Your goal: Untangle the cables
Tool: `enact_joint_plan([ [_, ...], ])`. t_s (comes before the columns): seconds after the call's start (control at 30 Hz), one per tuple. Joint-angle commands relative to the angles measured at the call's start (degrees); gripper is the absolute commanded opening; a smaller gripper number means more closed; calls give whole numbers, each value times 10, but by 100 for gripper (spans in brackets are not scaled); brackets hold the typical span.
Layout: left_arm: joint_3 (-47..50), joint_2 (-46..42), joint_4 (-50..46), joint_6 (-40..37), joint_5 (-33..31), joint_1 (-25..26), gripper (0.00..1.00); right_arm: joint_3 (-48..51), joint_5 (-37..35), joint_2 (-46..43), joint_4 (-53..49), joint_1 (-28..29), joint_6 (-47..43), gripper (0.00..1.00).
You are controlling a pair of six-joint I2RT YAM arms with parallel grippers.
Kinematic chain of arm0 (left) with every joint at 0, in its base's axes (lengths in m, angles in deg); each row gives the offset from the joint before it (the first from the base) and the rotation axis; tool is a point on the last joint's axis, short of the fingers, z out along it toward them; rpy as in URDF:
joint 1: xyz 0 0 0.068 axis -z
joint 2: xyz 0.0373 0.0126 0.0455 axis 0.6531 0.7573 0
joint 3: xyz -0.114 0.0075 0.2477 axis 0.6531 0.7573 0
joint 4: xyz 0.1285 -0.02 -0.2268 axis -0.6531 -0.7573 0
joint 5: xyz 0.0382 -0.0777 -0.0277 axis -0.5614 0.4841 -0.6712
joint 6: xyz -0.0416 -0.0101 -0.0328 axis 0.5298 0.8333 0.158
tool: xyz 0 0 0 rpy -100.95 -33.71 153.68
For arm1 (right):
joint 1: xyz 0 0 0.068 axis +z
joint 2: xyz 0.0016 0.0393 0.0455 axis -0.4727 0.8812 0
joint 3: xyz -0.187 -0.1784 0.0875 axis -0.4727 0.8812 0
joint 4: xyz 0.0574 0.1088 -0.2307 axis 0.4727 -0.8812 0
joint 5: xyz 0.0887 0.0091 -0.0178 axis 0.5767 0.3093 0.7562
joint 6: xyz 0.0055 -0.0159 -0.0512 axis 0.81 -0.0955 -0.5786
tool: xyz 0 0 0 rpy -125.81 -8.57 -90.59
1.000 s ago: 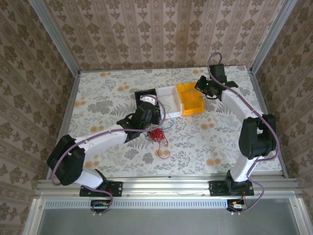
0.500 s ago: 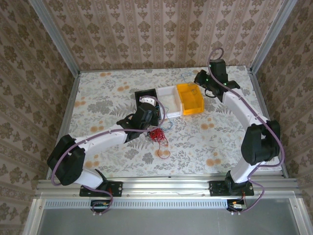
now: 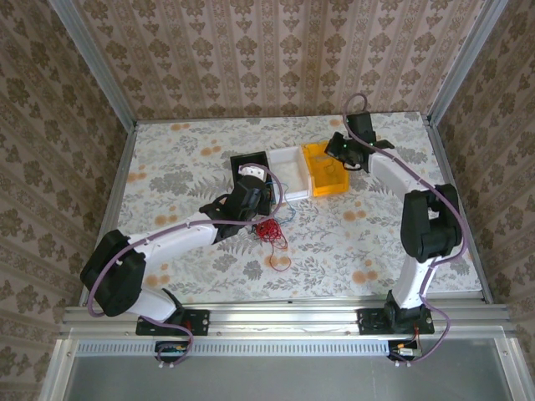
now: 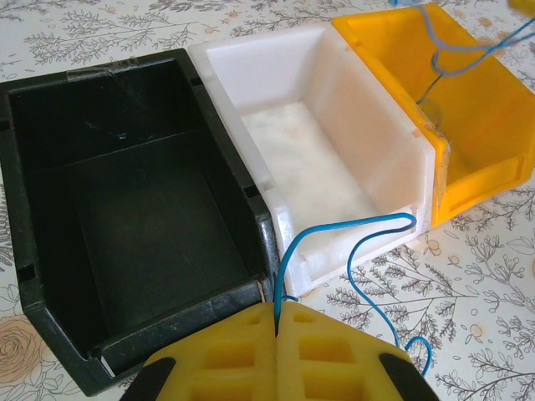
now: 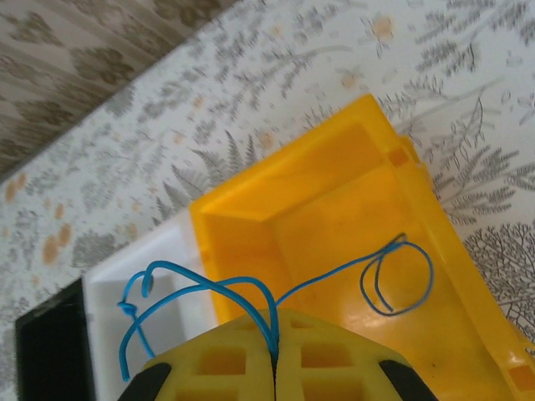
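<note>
Two grippers are clamped on thin blue wire above a row of three bins on a floral-patterned table [image 3: 184,159]. The left gripper [image 4: 276,322], its yellow pads pressed fully together, pinches the blue cable [image 4: 334,230] at the near corner of the black bin [image 4: 125,209]. From the pads the strand arcs up over the front lip of the white bin [image 4: 284,142] beside it, then drops in a loop to the tabletop. The right gripper [image 5: 274,351], likewise closed tight, hangs over the yellow bin [image 5: 334,209] at the far end of the row, nipping blue wire that loops out to the left over the white bin and curls to the right into a ring inside the yellow one. Whether both hold the same strand cannot be told. The red cable [image 3: 267,230] lies bunched on the table just in front of the bins, beside the left arm's wrist.
</note>
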Motion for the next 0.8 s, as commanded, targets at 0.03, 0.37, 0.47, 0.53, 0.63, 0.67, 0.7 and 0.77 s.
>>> enact_joint_plan([
  [0.03, -29, 14, -17, -1, 9, -4, 0, -4, -6, 3, -26, 0, -6, 12],
  [0.37, -39, 19, -18, -1, 15, -3, 0, 62, -136, -63, -37, -2, -7, 65],
  [0.47, -40, 19, -17, 1, 16, -2, 0, 47, -139, -38, -69, -3, -27, 65],
  [0.53, -41, 17, -16, -1, 19, -2, 0, 34, -144, -18, -89, -4, -35, 65],
  [0.63, -48, 11, -15, -11, 33, -3, 0, 16, -140, 10, -107, -7, -52, 65],
  [0.67, -52, 6, -15, -14, 40, -3, 0, 13, -137, 16, -106, -7, -58, 64],
  [0.7, -55, 1, -13, -17, 48, -3, 0, 12, -128, 23, -103, -7, -65, 63],
  [0.77, -62, -12, -12, -26, 59, -2, 0, 10, -106, 34, -100, -7, -75, 61],
])
